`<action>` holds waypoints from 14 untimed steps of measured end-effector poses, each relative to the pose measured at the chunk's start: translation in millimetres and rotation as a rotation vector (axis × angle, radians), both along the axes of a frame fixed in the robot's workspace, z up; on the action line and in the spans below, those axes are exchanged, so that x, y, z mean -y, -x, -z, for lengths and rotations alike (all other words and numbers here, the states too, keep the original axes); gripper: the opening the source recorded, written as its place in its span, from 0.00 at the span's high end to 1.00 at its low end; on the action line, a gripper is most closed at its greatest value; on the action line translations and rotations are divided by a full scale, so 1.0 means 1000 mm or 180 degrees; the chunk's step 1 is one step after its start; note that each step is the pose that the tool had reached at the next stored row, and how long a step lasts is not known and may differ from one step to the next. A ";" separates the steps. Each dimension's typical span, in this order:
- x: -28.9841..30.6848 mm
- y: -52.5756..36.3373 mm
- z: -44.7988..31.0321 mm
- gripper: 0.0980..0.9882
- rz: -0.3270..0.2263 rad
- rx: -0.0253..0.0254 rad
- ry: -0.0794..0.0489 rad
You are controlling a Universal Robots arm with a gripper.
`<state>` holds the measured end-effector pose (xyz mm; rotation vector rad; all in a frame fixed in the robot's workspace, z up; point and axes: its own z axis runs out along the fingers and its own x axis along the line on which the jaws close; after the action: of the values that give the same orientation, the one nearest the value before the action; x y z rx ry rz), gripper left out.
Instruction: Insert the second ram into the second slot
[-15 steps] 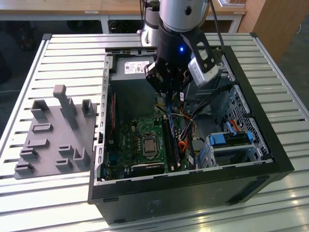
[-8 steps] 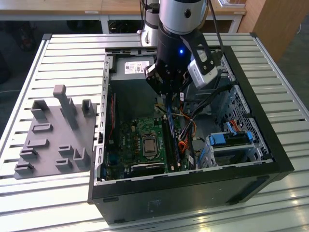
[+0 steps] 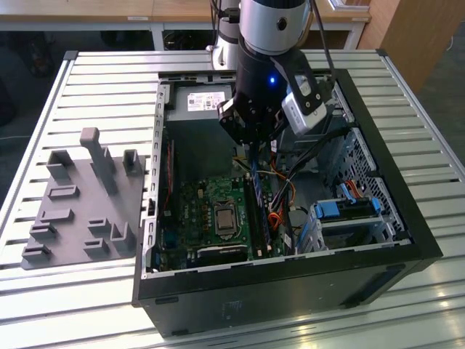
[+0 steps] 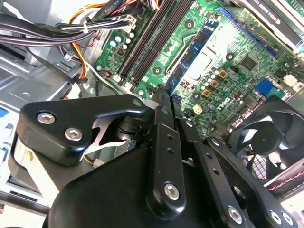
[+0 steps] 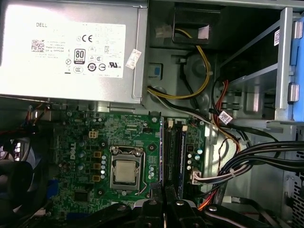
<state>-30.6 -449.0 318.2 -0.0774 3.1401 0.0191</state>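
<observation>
Here the gripper [image 4: 164,97] has its two fingers pressed together on the middle of the second ram [image 4: 192,57]. In the second wrist view the thin blue stick with dark chips juts straight out from between the fingertips. It hangs over the green motherboard [image 4: 237,47], just beside the row of dark memory slots [image 4: 147,42] and not seated in any of them. How close its far edge comes to the board cannot be told. The gripped part is hidden between the fingers, and the black gripper body blocks the near part of both wrist views. In the exterior view the arm's wrist hangs inside the open computer case [image 3: 407,218], with the gripper [image 3: 251,142] above the slots. The first wrist view shows the processor in its socket [image 5: 126,171] beside the slots [image 5: 173,147]. Above them sits the grey power supply [image 5: 71,47], which carries a large white label [image 5: 80,47] of dark print, a square code and several certification marks. A small white tag [image 5: 134,58] is stuck at its edge.
</observation>
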 end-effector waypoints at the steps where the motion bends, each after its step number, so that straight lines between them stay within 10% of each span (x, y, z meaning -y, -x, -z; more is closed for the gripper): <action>1: 0.0000 0.0000 0.0003 0.96 0.0000 0.0000 0.0000; 14: 0.0002 0.0000 0.0032 0.96 0.0000 0.0000 0.0000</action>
<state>-30.6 -449.2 314.9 -0.0774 3.1401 0.0192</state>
